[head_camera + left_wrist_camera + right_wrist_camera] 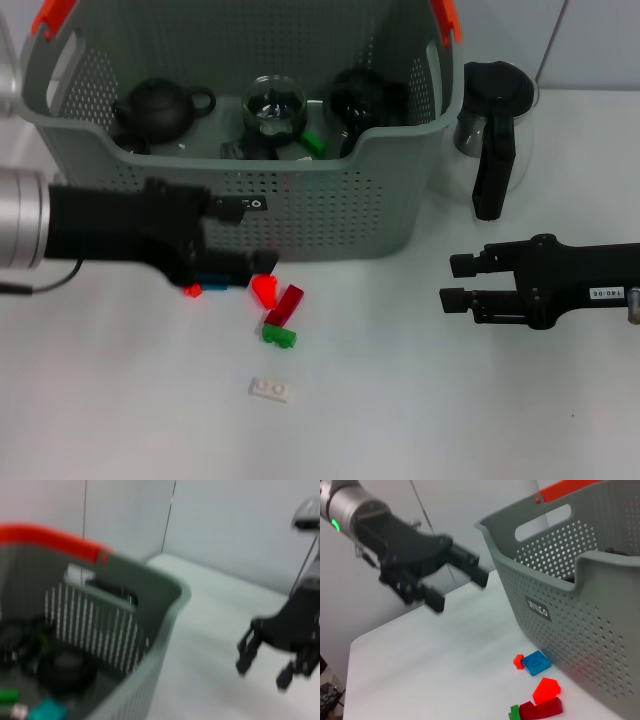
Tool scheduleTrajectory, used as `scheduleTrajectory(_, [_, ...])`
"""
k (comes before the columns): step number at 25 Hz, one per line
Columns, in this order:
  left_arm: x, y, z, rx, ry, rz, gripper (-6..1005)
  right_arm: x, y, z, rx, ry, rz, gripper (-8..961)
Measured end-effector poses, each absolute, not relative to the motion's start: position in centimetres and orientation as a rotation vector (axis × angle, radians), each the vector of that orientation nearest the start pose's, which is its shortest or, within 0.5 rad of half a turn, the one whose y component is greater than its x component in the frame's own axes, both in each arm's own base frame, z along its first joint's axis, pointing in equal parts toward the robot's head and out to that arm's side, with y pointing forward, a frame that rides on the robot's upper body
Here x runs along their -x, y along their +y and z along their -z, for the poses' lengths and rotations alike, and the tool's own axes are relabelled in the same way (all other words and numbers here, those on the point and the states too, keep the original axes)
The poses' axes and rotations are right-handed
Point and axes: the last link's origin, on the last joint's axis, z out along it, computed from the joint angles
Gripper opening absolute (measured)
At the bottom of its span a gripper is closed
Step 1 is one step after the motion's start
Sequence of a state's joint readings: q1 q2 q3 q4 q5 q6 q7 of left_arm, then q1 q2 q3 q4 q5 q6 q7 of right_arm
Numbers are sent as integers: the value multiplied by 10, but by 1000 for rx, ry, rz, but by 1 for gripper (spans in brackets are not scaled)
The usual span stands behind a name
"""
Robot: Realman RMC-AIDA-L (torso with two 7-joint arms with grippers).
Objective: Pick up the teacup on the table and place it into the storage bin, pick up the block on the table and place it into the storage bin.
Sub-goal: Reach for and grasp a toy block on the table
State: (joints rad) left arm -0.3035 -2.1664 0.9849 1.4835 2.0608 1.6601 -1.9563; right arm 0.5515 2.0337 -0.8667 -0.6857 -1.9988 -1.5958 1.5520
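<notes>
Left gripper (245, 235), fingers spread and empty, hangs at centre-left of the head view just in front of the storage bin (330, 215), above the blocks (272, 308). Right gripper (455, 282), released and empty, sits at right.

A glass coffee pot (492, 135) with a black handle and lid stands on the white table (400, 400), just beside the basket's right end. A plain pale wall (450, 510) rises behind the table's far edge.
</notes>
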Motion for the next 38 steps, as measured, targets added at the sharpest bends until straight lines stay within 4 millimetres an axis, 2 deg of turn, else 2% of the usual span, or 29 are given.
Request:
scheduleTrajectory(7, [230, 297, -38, 2755, -750, 163, 755, -250, 330, 3, 2898, 741, -576, 583])
scheduleTrajectory(12, [239, 301, -23, 2756, -765, 81, 755, -251, 329, 3, 2894, 747, -575, 583])
scheduleTrajectory(26, [244, 326, 23, 2682, -580, -93, 754, -255, 327, 4, 2887, 760, -570, 583])
scheduleTrajectory(38, [251, 331, 25, 2632, -565, -147, 750, -255, 328, 4, 2884, 763, -563, 583])
